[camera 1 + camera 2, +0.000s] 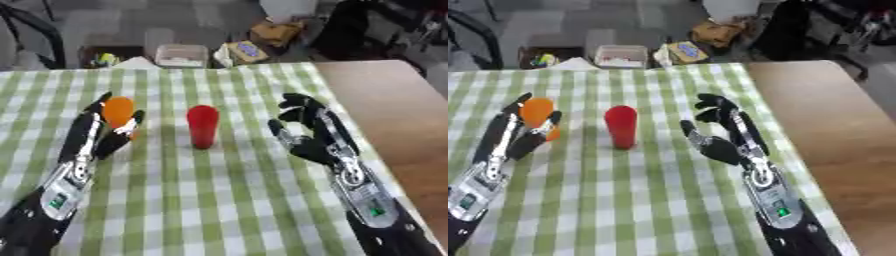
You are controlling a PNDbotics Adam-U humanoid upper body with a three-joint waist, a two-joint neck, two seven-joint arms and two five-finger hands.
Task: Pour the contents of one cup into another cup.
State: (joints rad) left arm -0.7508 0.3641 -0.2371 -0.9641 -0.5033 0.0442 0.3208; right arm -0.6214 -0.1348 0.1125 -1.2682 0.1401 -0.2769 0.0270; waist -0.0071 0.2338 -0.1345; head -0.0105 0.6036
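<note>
A red cup [202, 126] stands upright in the middle of the green-checked tablecloth [219, 200]. To its left is an orange cup [118, 112], held between the fingers and thumb of my left hand [98, 132], which reaches round it from the near side, fingers on its left and thumb on its right. My right hand [308, 132] hovers to the right of the red cup, apart from it, palm turned toward the cup and fingers relaxed, holding nothing. What the cups contain does not show.
Bare brown tabletop [394, 110] lies to the right of the cloth. Beyond the table's far edge, on the floor, sit a clear box [181, 55] and some packets [248, 50].
</note>
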